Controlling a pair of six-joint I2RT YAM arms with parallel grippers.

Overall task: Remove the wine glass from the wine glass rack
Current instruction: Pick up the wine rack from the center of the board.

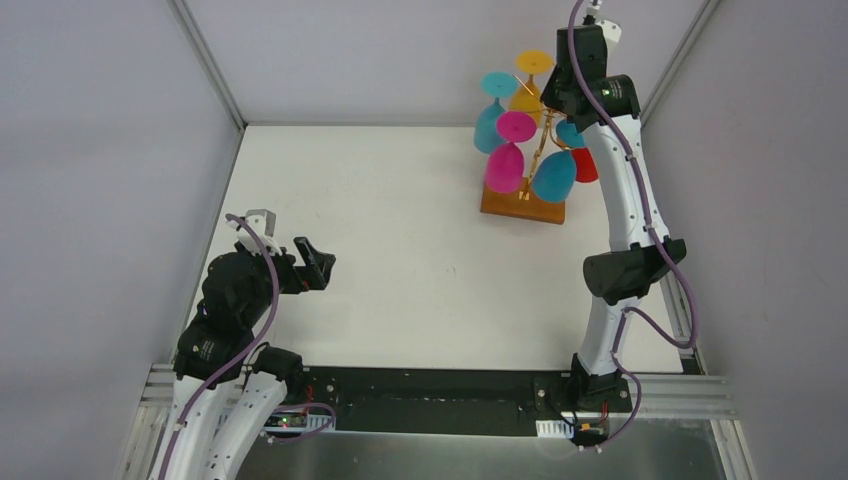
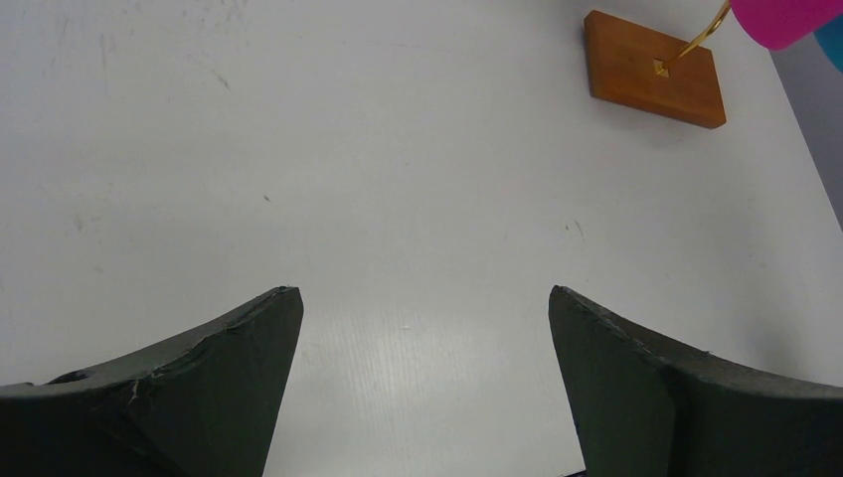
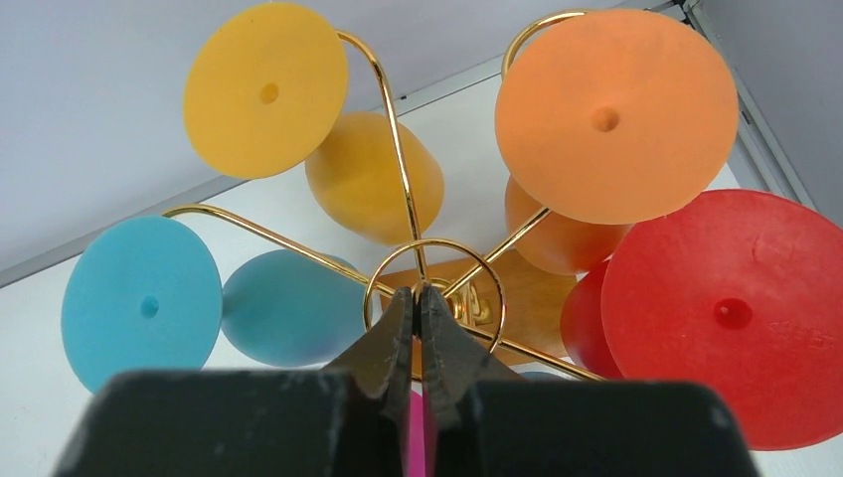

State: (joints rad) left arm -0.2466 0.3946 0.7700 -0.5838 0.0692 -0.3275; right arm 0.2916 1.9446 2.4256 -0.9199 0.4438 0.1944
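The wine glass rack [image 1: 522, 206] stands at the back right, a gold wire stand on a brown wooden base. Several coloured wine glasses hang upside down from its arms, among them a magenta glass [image 1: 505, 168] and a blue glass [image 1: 553, 177]. My right gripper [image 3: 418, 289] is shut, directly above the rack. Its tips sit at the rim of the rack's gold top ring [image 3: 492, 288]; whether they pinch the wire I cannot tell. Around it hang yellow [image 3: 265, 89], orange [image 3: 616, 114], red [image 3: 731, 313] and cyan [image 3: 142, 301] glass feet. My left gripper [image 2: 425, 293] is open over bare table, holding nothing.
The white table [image 1: 400, 230] is walled in by grey panels at the back and sides. In the left wrist view the rack's base [image 2: 654, 68] lies far ahead to the right, with a magenta glass bowl [image 2: 785, 18] above it. The right arm [image 1: 625, 200] rises beside the rack.
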